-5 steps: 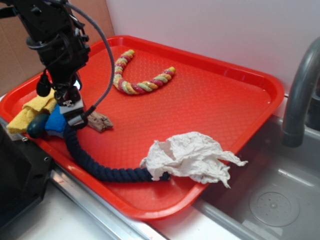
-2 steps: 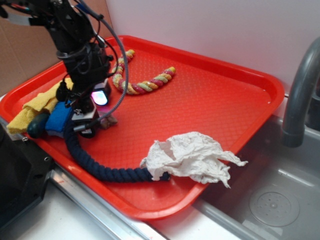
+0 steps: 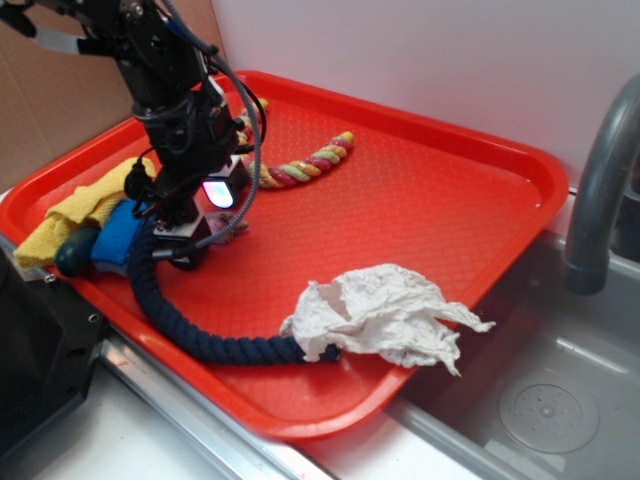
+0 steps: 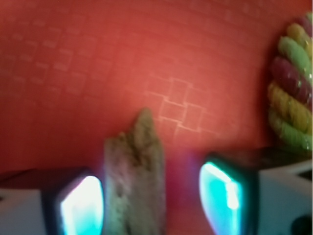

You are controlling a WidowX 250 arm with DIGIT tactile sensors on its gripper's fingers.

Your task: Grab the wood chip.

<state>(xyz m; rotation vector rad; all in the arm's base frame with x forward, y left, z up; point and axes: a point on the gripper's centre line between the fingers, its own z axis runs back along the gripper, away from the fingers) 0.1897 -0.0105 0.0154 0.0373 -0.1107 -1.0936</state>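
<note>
No readable text, labels, brand names, numbers or signs anywhere, nothing printed on the red tray [image 3: 480, 180], only its embossed square pattern, no marking on the wood chip [image 4: 134, 181] in the blurred wrist view

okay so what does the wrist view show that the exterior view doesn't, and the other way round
Only the wrist view shows the wood chip lying between the glowing fingertips, nearer one of them, a gap beside the other.

Only the exterior view shows the navy rope, crumpled paper, blue sponge, yellow cloth and faucet; there the gripper partly hides the chip.

Both show the red tray and the multicolored rope.
</note>
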